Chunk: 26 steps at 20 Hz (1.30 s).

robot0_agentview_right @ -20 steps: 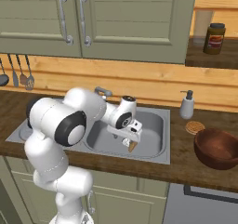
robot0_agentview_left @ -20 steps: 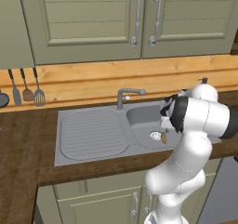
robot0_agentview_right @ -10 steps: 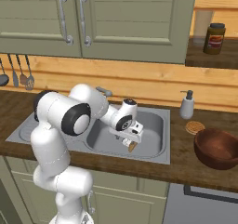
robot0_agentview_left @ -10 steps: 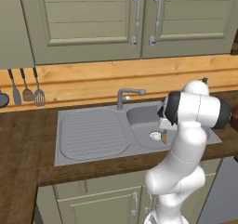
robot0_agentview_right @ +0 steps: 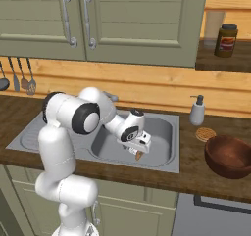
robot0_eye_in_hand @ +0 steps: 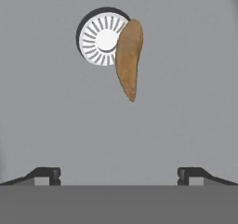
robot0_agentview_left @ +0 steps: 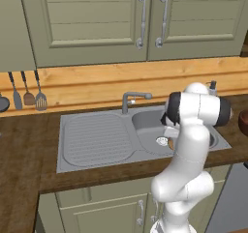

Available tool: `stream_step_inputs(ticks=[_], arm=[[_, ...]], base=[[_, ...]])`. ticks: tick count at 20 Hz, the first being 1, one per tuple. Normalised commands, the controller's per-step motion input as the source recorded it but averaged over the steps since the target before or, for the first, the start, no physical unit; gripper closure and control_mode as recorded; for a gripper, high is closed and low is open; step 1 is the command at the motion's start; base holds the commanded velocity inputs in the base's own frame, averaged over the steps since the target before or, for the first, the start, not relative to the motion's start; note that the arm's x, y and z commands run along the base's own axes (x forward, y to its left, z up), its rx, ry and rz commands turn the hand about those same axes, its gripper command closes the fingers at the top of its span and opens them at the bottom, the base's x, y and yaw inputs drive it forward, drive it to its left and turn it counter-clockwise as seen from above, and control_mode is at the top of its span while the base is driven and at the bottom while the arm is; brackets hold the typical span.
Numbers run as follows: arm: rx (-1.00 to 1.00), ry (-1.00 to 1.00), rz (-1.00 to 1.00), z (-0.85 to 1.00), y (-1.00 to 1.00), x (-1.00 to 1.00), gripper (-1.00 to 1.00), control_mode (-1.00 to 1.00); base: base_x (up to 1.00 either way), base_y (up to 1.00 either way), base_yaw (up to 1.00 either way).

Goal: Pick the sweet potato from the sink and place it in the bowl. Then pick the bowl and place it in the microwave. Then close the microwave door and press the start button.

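Currently the gripper [robot0_eye_in_hand: 119, 174] hangs low in the sink [robot0_agentview_right: 164, 127] with fingers spread wide and empty, aimed down at the sweet potato [robot0_eye_in_hand: 128, 57] lying beside the drain [robot0_eye_in_hand: 100, 37], probably lining up to straddle it.

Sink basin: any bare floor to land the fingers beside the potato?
Basin floor is bare between the sweet potato and the gripper, and out to both sides. Crowded only at the drain, which the potato's blunt end overlaps. Jaws stand wide apart, nothing between them.
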Motion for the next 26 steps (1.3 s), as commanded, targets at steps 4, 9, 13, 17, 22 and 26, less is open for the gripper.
stream_step_inputs(ticks=[4, 9, 13, 17, 22, 26], arm=[[0.0, 0.0, 0.0, -0.15, -0.11, 0.24, -1.0, -1.0], [0.01, 0.0, 0.01, -0.1, -0.14, 0.34, -1.0, -1.0], [0.0, 0.0, 0.0, -0.18, -0.02, 0.18, -1.0, -1.0], [0.0, 0.0, 0.0, -0.27, 0.0, 0.13, -1.0, -1.0], [0.0, 0.0, 0.0, -0.29, 0.0, 0.16, -1.0, -1.0], [0.0, 0.0, 0.0, -0.26, 0.0, 0.16, -1.0, -1.0]], base=[[0.0, 0.0, 0.0], [0.0, 0.0, 0.0], [0.0, 0.0, 0.0], [0.0, 0.0, 0.0], [0.0, 0.0, 0.0], [0.0, 0.0, 0.0]])
